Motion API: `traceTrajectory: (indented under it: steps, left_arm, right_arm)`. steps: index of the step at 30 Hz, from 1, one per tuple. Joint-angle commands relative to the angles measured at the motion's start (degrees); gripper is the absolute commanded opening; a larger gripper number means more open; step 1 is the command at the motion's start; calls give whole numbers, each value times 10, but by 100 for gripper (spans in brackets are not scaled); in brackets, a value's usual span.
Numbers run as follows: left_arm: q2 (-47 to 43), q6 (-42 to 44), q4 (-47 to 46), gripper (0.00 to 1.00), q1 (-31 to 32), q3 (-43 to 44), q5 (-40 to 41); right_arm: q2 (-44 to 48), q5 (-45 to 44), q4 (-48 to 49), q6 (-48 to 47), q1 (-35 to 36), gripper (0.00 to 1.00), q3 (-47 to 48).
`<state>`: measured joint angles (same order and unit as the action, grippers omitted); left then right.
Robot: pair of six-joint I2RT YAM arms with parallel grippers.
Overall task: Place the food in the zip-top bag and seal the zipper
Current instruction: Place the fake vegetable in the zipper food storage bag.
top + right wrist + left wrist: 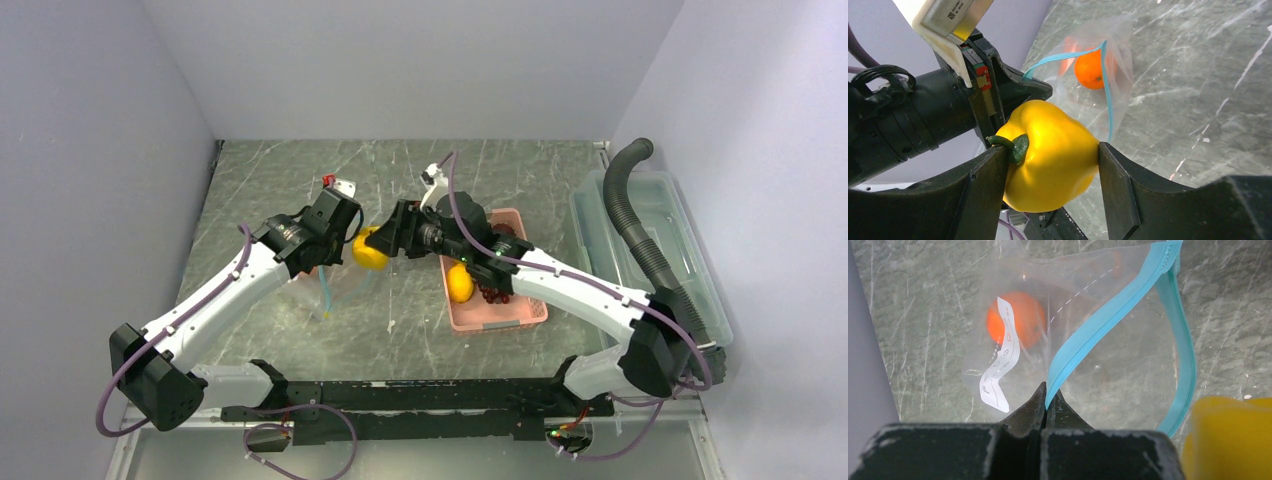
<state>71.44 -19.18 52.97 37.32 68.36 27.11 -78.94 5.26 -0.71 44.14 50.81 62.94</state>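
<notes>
The clear zip-top bag (1128, 365) hangs open over the table, with its teal zipper (1098, 325) spread into a loop. A round orange fruit (1015, 325) lies inside it. My left gripper (1048, 397) is shut on the near zipper strip and holds the mouth up. My right gripper (1053, 165) is shut on a yellow pepper (1048, 150) with a green stem, just beside the bag's mouth (1106, 85). In the top view the pepper (370, 250) sits between both grippers. Another yellow piece (460, 283) and the dark grapes (495, 292) lie in the pink basket (500, 322).
A rigid clear bin (650, 215) stands along the right wall, with a black ribbed hose (640, 235) lying over it. The pink basket is right of centre under my right arm. Grey walls close in the left, back and right sides.
</notes>
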Motion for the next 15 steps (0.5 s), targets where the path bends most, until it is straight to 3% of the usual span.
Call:
traceTrajectory:
  steps: [1, 9, 10, 11, 12, 15]
  left_arm:
    - [-14, -1, -15, 0, -2, -1, -6]
    - [-14, -2, -14, 0, -1, -2, -3]
    - [-14, -2, -14, 0, -2, -1, -3]
    - [-14, -2, -14, 0, -2, -2, -3]
    - [-13, -2, -14, 0, -2, -1, -3]
    - [-13, -3, -13, 0, -2, 0, -2]
  right_arm:
    - [-17, 15, 72, 3, 9, 33, 1]
    - [-58, 12, 112, 3, 19, 33, -19]
    - [-63, 12, 118, -219, 22, 66, -20]
    - [-69, 11, 120, 93, 24, 35, -20]
    - [-74, 9, 121, 137, 26, 31, -20]
    - [-95, 6, 127, 149, 31, 31, -21]
